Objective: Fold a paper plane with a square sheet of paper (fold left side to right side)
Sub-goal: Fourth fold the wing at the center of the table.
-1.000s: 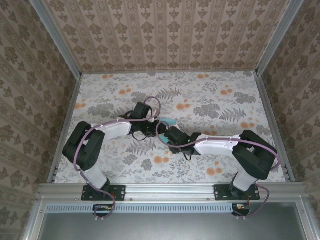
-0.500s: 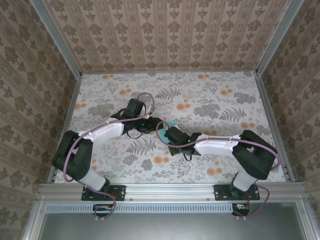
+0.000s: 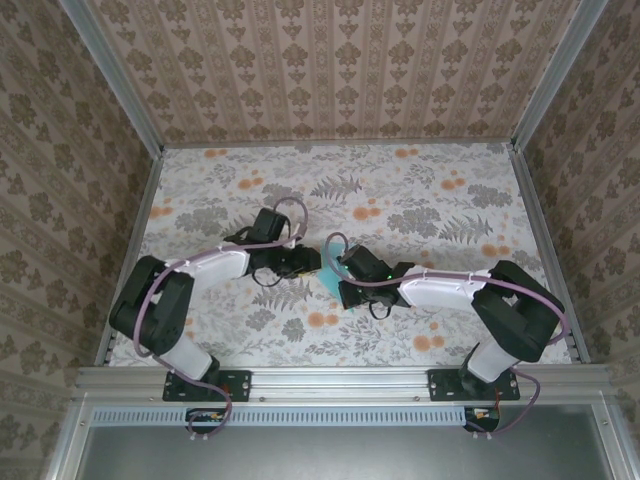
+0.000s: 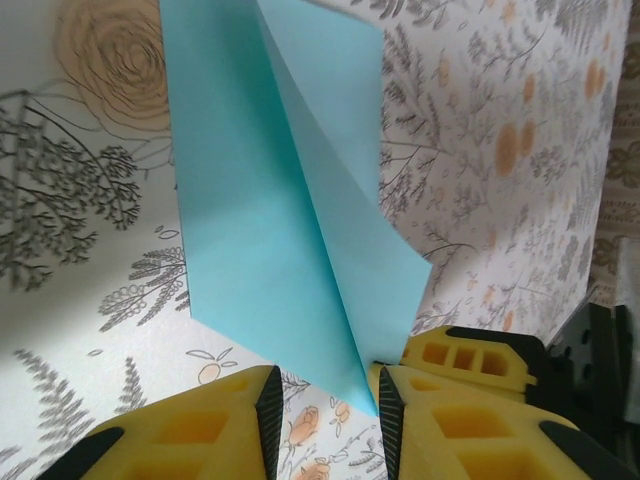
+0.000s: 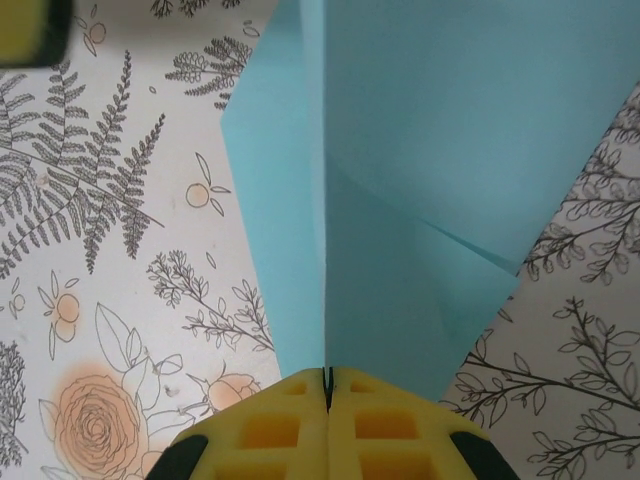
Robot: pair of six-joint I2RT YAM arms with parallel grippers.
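Right gripper (image 5: 327, 385) pinching paper plane (image 5: 420, 150), left gripper (image 4: 328, 397) parted beside it

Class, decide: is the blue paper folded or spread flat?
Folded: the paper shows creases and a raised flap; the right gripper pinches it.

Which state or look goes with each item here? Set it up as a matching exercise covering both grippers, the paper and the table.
Items:
1. left gripper
2. right gripper
3. paper
4. table

Descriptions:
A. light blue, creased, partly raised
B. open, fingers apart
C. covered in a floral print
D. shut on the paper's edge

Pairs: 1-B, 2-D, 3-A, 4-C
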